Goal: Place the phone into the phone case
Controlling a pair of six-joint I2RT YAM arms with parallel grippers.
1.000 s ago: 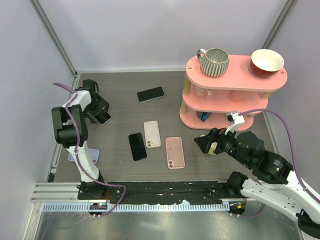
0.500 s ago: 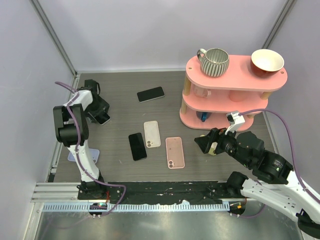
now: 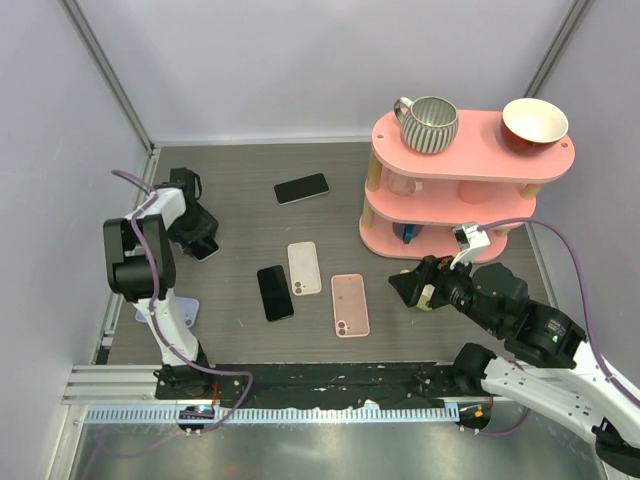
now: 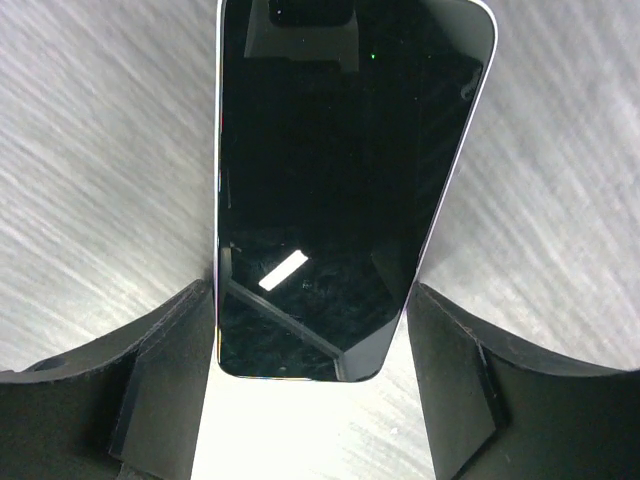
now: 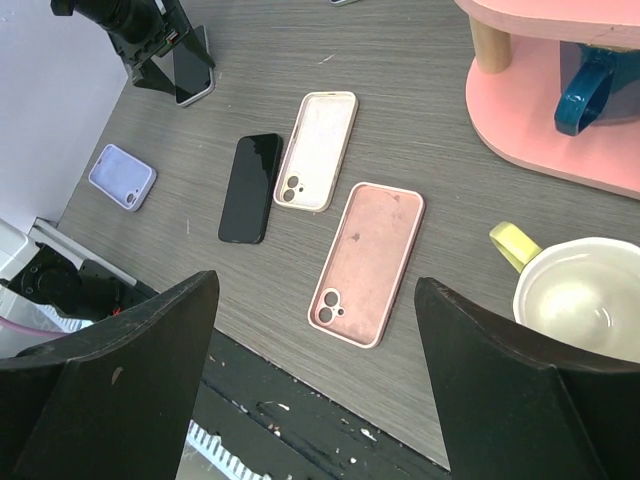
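Note:
My left gripper [image 3: 200,236] is at the far left of the table, shut on the long edges of a black-screened phone [image 4: 330,150] with a pale rim, its fingers [image 4: 170,370] on either side. That phone also shows in the right wrist view [image 5: 190,68]. A cream case [image 3: 304,268], a pink case [image 3: 350,304] and a lavender case [image 5: 122,176] lie open side up. Two more black phones lie loose, one [image 3: 275,292] beside the cream case and one [image 3: 301,188] further back. My right gripper [image 3: 410,288] is open and empty, above the table right of the pink case.
A pink tiered shelf [image 3: 470,215] stands at the back right with a striped mug [image 3: 430,123] and a red bowl [image 3: 534,124] on top, and a blue mug [image 5: 590,85] on a lower tier. A white cup with a yellow handle [image 5: 580,300] sits by my right gripper. The grey wall is close on the left.
My left gripper and the phone in it have shifted slightly toward the near side. The right arm and the other items have not moved.

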